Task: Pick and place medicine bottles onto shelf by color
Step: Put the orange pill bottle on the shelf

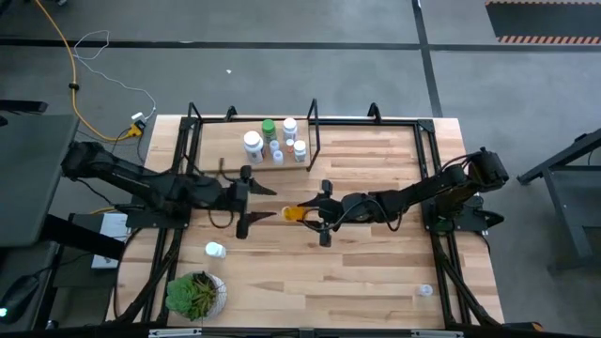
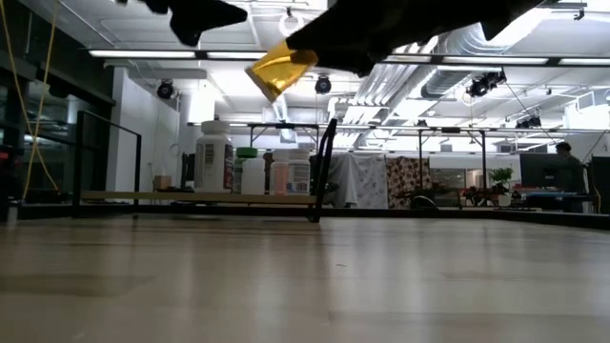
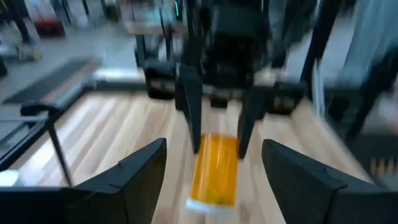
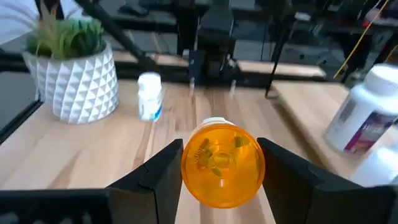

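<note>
Orange bottle (image 4: 222,164) is clamped sideways in right pincer (image 1: 302,213), frame centre, above bench (image 1: 376,272). Left pincer (image 1: 266,202) is spread wide, empty. Bottle judged light, rigid, slick; grip near the base.

Grey concrete floor (image 1: 282,23) around the table; yellow cable (image 1: 70,66) at ten o'clock; ceiling strip lights (image 2: 152,54) overhead
</note>
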{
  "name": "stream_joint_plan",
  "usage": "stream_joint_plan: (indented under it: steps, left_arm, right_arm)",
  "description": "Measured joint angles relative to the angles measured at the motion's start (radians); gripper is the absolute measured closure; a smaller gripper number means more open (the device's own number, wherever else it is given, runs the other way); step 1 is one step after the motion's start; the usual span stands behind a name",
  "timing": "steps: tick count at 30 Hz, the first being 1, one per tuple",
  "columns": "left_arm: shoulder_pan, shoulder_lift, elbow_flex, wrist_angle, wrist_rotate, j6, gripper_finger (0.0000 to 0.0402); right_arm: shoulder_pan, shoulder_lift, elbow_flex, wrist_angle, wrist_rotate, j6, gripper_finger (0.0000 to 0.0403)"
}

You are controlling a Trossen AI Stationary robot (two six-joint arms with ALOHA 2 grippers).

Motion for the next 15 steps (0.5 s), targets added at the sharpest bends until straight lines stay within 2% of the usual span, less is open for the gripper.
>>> stream_joint_plan:
  steps: [5, 9, 11, 15]
  left_arm:
    - [-0.019, -0.032, -0.278, 0.579, -0.007, -0.061, 0.0147]
    - [-0.047, -0.031, -0.428, 0.954, -0.111, -0.089, 0.0147]
    - [-0.058, -0.032, -0.467, 1.065, -0.149, -0.090, 0.0147]
    - [-0.066, -0.015, -0.466, 1.109, -0.186, -0.093, 0.0147]
  right_arm:
    - [0.000, 0.013, -0.001, 0.181, 0.015, -0.108, 0.0224]
    - [-0.010, 0.022, 0.000, 0.401, -0.002, -0.201, 0.0224]
    - [-0.022, 0.023, 0.000, 0.499, -0.046, -0.229, 0.0224]
    - [-0.051, 0.033, 0.000, 0.719, -0.132, -0.239, 0.0224]
